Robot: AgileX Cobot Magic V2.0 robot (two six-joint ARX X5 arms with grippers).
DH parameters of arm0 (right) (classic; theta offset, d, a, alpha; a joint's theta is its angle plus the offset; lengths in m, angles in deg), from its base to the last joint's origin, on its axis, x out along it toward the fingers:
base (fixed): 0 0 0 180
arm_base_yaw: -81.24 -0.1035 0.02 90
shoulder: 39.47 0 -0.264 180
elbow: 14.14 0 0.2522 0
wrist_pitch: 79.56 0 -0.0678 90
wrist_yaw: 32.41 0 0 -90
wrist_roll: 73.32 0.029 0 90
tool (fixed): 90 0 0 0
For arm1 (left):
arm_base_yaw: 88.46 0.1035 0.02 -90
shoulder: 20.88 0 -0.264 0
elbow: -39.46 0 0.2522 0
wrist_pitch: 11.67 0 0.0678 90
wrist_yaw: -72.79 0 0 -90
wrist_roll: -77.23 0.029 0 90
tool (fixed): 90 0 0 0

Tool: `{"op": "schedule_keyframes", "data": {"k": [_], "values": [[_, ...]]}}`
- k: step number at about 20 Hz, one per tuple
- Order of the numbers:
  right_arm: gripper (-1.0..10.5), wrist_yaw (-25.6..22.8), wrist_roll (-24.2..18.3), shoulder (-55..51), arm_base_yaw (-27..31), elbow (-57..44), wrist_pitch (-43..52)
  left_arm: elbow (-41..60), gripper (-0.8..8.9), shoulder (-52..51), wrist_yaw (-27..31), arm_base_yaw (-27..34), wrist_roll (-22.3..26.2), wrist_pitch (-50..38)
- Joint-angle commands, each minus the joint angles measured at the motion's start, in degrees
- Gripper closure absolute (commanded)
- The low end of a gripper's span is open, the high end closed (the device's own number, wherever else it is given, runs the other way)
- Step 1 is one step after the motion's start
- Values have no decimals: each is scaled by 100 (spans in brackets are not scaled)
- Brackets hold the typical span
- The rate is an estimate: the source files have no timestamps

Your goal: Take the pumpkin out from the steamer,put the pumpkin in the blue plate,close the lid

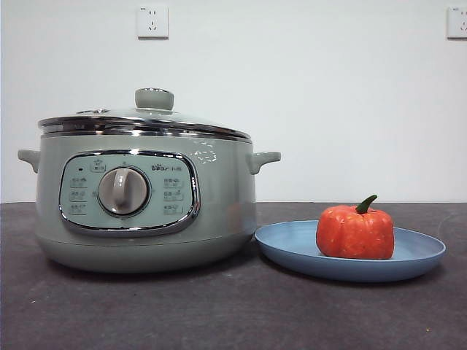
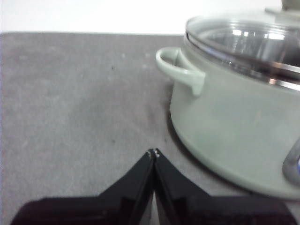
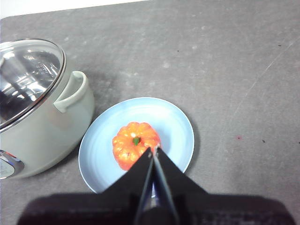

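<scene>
The orange-red pumpkin (image 1: 355, 231) (image 3: 136, 144) sits upright on the blue plate (image 1: 292, 244) (image 3: 176, 122), just right of the steamer (image 1: 146, 193) (image 3: 42, 131). The glass lid (image 1: 146, 120) (image 2: 248, 42) (image 3: 26, 77) rests on the pale green steamer (image 2: 225, 122), knob up. My right gripper (image 3: 153, 150) hangs shut well short of the plate and the pumpkin, holding nothing. My left gripper (image 2: 153, 153) is shut and empty above the grey table, beside the steamer's left handle (image 2: 180, 70). Neither arm shows in the front view.
A dark grey mat (image 1: 233, 313) covers the table. A white wall stands behind with two sockets (image 1: 152, 21) (image 1: 457, 22). The steamer's side handles (image 1: 264, 159) stick out, the right one above the plate's rim.
</scene>
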Motion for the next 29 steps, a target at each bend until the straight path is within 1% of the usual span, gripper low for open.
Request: {"op": "schedule_keyframes", "data": {"k": [1,19,20,21,22,23,24,25,26,28,29], "values": [[963,-17,50,-9,-7,-28,26,90,817,-92,33,24,-74,22],[963,-17,50,-9,-9,-28,24,90,817,-90,35,22,-85,-7],[963,-35,-61,-9,-7,-28,28,90,817,-90,35,22,-85,-7],[963,-90,-380,-9,-7,-28,22,90,817,-90,35,22,-85,-7],[963,-166,-581,-24,-13,-48,24,90,817,-90,35,22,-85,-7],[963,-195,-669,-122,11,-94,63,90,817,-87,35,22,-85,-7],[963,-181,-896,-267,120,-199,203,90,817,-90,35,22,-85,-7],[963,-116,-1128,-463,295,-396,518,90,817,-90,35,22,-85,-7],[963,72,-1274,-710,527,-695,931,90,817,-90,35,22,-85,-7],[963,870,-1412,-1259,1134,-1453,1696,90,817,-90,35,22,-85,-7],[963,1137,-1412,-1526,1434,-1849,1987,90,817,-90,33,22,-85,-7]]}}
